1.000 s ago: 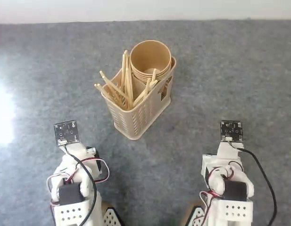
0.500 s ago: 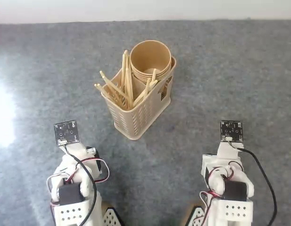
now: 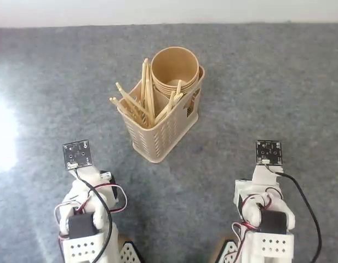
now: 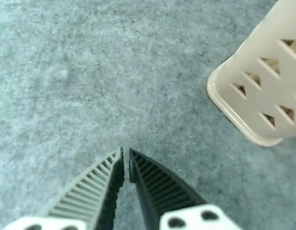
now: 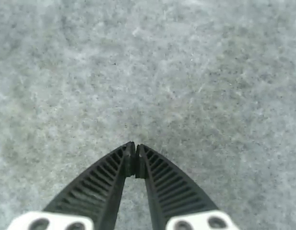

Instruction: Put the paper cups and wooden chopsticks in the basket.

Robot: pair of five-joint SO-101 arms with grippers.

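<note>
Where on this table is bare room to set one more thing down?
Bare mat lies left of the basket and right of it. A free strip runs between it, the left arm and the right arm. Crowded: the basket, packed with cups and chopsticks.

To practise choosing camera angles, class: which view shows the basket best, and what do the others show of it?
The high view: the whole basket is seen from above, paper cups and chopsticks inside. The left wrist view catches one lower corner of its wall. The right wrist view faces the grey mat.
</note>
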